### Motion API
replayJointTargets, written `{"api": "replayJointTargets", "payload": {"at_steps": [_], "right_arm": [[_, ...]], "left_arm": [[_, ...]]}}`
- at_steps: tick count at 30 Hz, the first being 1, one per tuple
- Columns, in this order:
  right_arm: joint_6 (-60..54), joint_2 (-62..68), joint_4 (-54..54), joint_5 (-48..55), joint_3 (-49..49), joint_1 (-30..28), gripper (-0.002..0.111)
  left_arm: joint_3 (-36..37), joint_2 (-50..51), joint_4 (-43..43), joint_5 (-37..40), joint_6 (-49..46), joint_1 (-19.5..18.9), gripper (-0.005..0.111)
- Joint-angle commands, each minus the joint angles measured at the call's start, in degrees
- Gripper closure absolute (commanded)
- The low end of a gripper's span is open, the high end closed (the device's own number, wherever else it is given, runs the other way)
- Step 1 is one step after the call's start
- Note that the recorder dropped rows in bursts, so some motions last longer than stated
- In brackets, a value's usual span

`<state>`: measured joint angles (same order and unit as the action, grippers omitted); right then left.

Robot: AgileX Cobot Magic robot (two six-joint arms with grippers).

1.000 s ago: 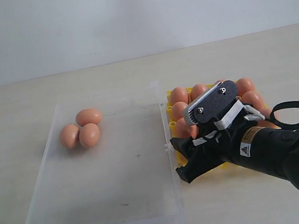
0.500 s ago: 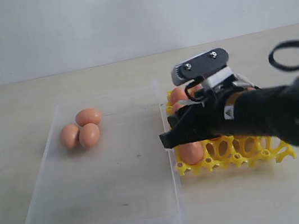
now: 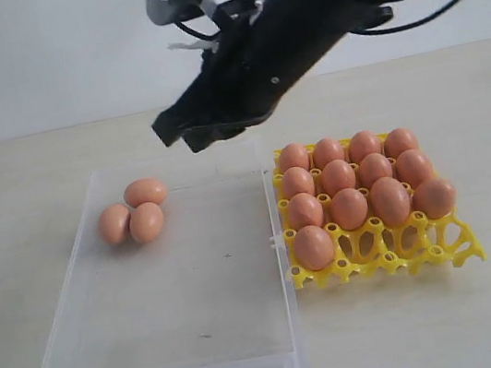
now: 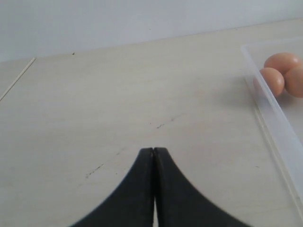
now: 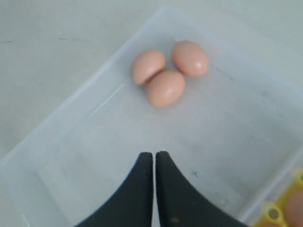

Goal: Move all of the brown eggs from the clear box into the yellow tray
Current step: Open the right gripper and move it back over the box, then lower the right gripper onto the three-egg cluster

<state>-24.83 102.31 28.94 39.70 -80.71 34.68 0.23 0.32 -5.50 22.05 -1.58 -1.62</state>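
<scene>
Brown eggs (image 3: 134,212) lie in two places: three of them sit in a tight cluster, touching one another, in a far corner of the clear box (image 3: 197,290), on the side away from the tray, and thirteen more (image 3: 358,187) fill cups of the yellow tray (image 3: 409,258). In the tray the three rows farther from the exterior camera are full, four eggs each, and the nearest row holds a single egg (image 3: 313,247) in the cup closest to the box, with three cups beside it open. The tray stands just beside the box's long wall, both on the pale tabletop (image 3: 21,182). The right gripper (image 3: 178,139) hangs in the air above the far edge of the box, well above its floor and apart from the cluster, its arm reaching in from the upper right over the tray. In the right wrist view its black fingers (image 5: 137,198) are pressed together with only a hairline slit between them and nothing held; they point down over the bare box floor, with the three eggs (image 5: 165,71) ahead of the tips and a corner of the tray (image 5: 274,210) at the edge. The left gripper (image 4: 154,150) hangs well above bare tabletop outside the box, fingers (image 4: 132,194) likewise pressed together, with the box wall (image 4: 277,125) and the cluster (image 4: 279,71) off to one side.
</scene>
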Motion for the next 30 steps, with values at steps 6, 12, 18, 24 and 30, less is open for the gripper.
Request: {"api": "replayJointTargets", "payload": {"at_steps": [6, 12, 18, 24, 30], "right_arm": [[5.08, 18.36, 0.64, 14.57, -21.14, -0.06, 0.064], [14.23, 25.65, -0.26, 14.36, -29.19, -0.06, 0.066], [21.04, 31.92, -0.61, 15.87, -36.00, -0.06, 0.071], [24.15, 36.16, -0.61, 17.45, -42.01, -0.06, 0.071], [25.43, 38.42, -0.10, 17.48, -44.36, -0.06, 0.060]], "left_arm": [[-0.23, -0.32, 0.06, -0.35, 0.26, -0.11, 0.107], [-0.23, -0.32, 0.06, -0.35, 0.26, -0.11, 0.107], [-0.23, -0.32, 0.06, -0.35, 0.26, -0.11, 0.107], [-0.23, -0.32, 0.06, -0.35, 0.26, -0.11, 0.107], [-0.23, -0.32, 0.06, -0.35, 0.26, -0.11, 0.107]]}}
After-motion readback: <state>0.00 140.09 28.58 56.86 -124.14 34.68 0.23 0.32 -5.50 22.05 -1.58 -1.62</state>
